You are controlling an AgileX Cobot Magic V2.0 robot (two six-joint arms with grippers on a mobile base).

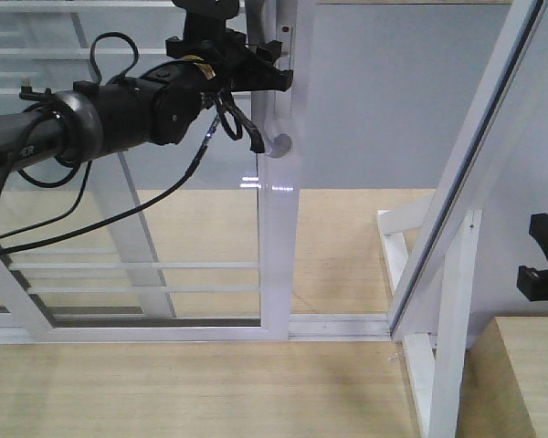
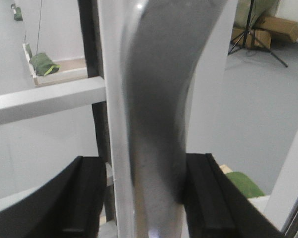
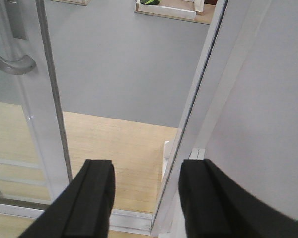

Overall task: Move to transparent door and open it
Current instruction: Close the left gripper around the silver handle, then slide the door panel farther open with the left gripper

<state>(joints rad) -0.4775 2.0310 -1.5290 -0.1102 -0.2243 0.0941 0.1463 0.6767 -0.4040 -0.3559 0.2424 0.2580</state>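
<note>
Door (image 1: 279, 228) is seen ahead-left, partway along the floor track (image 1: 338, 325). Its handle (image 2: 159, 124) is enclosed by the left gripper (image 1: 276, 78), jaws pressed onto it from both sides. Right gripper (image 3: 146, 171) is held spread and empty, near the slanted frame (image 1: 457, 182).

Risk: the smooth curved metal could be lost from the pads if the pull is angled off the track, and the panel could be jammed.

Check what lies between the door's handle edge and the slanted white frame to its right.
Nothing stands between the door and the frame; only bare floor shows, in the front and right wrist views.
</note>
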